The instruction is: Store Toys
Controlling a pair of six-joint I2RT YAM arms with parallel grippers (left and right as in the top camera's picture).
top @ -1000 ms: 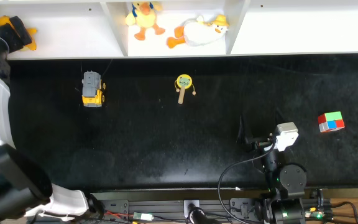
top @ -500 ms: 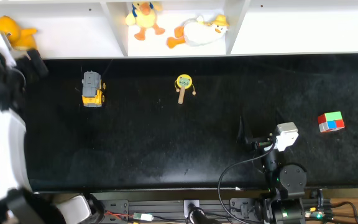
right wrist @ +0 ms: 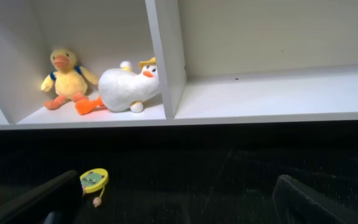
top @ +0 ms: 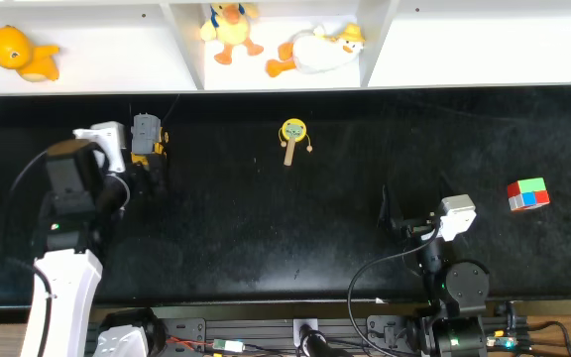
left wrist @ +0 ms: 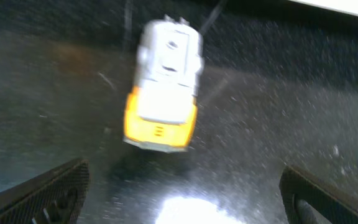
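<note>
One truck [left wrist: 163, 87] by left hand [left wrist: 182, 179]; top view adds cube [top: 528, 194].

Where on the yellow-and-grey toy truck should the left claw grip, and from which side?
Probably across its long flanks, mid-body, from straight above: the truck sits upright on the mat, narrower across than along, and the left claw is open.

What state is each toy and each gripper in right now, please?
orange duck: stored, left compartment.
yellow duck: stored upright, middle compartment.
white goose: stored on its side, middle compartment.
toy truck: upright on table.
rattle: flat on table.
cube: on table.
left gripper: open, close to toy truck.
right gripper: open, empty.
</note>
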